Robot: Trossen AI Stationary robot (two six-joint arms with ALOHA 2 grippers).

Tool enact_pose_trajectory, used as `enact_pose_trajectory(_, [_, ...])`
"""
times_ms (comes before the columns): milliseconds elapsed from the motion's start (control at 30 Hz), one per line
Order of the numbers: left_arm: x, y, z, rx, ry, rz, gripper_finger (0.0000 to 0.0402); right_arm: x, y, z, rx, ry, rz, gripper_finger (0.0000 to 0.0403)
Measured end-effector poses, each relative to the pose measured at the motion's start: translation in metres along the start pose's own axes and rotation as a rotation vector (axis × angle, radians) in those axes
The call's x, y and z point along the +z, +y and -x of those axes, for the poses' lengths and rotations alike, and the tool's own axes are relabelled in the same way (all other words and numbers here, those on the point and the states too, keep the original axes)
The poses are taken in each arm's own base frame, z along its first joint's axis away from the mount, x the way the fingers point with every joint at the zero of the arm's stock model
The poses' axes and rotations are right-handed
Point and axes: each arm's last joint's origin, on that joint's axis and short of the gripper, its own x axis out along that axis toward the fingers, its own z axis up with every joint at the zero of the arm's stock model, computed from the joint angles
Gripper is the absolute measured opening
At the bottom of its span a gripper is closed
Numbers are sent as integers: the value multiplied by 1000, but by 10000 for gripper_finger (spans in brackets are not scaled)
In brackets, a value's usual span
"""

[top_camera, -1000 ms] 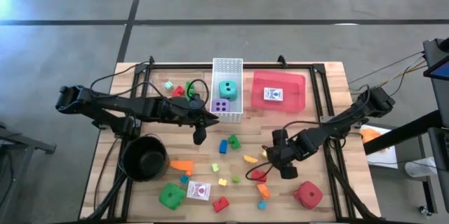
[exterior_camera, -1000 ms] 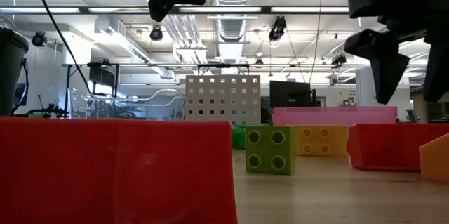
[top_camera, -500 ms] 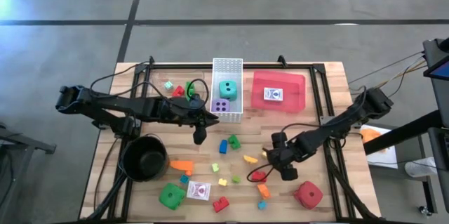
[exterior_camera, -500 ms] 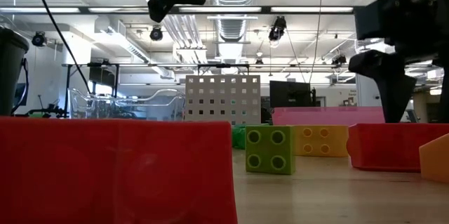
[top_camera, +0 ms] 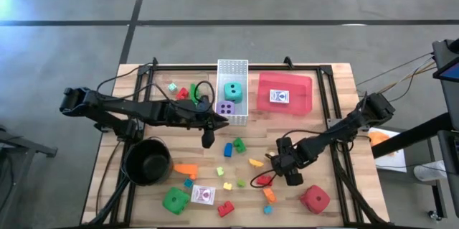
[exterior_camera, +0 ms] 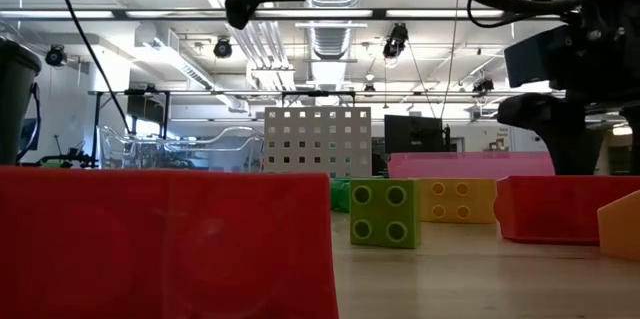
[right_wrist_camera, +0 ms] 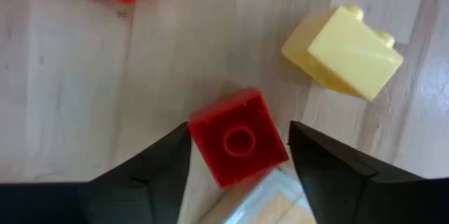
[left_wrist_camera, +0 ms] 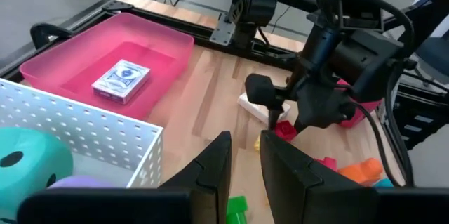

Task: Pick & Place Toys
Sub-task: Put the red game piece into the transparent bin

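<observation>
High view, looking straight down: a wooden counter (top_camera: 337, 85) scattered with small toys, and the right pincer (top_camera: 276, 174) low over the front right part, directly above a small red brick (top_camera: 264, 180). From the right wrist view, the red brick (right_wrist_camera: 238, 145) sits squarely between the two dark fingers (right_wrist_camera: 151, 171), one on each side of it, with a gap still visible either side, so the pincer is partly open and holds nothing yet; it seems about to close on the brick. The brick looks roughly square, hollow underside up, turned a little askew to the fingers. A pale yellow brick (right_wrist_camera: 344, 52) lies just beside it and could be nudged. The left pincer (top_camera: 207, 139) hovers above the counter's middle, just in front of the white perforated basket (top_camera: 232, 67), its fingers (left_wrist_camera: 210, 175) nearly together and empty; the right arm is far nearer the red brick. The basket holds a teal die (top_camera: 232, 91) and a purple die (top_camera: 226, 108). Right of it, a pink-red tray (top_camera: 305, 89) holds one card pack (top_camera: 279, 97). A round black pot (top_camera: 148, 163) at the front left looks empty. Still loose on the counter are a green die (top_camera: 175, 200), a red die (top_camera: 315, 199), another card pack (top_camera: 203, 195) and various coloured bricks.
</observation>
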Motion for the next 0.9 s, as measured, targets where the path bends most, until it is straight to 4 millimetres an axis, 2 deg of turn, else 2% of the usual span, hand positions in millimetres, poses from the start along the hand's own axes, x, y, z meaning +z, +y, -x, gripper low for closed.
enact_pose_trajectory(167, [1, 0, -1, 0, -6, -4, 81, 2, 1, 0, 0, -1, 0, 137])
enact_pose_trajectory(233, [1, 0, -1, -1, -10, -12, 81, 2, 1, 1, 2, -7, -3, 119])
enact_pose_trajectory(500, [1, 0, -1, -1, -10, -15, 81, 8, 1, 12, 9, -49, -58, 119])
enact_pose_trajectory(700, [2, 0, -1, -3, -16, -29, 81, 23, 8, 29, 9, -132, -64, 119])
enact_pose_trajectory(800, [2, -3, 0, -15, -35, -123, 81, 33, 12, 43, 0, -195, -68, 119])
enact_pose_trajectory(900, [4, -15, -2, -54, -95, -259, 81, 40, 17, 60, -21, -274, -67, 119])
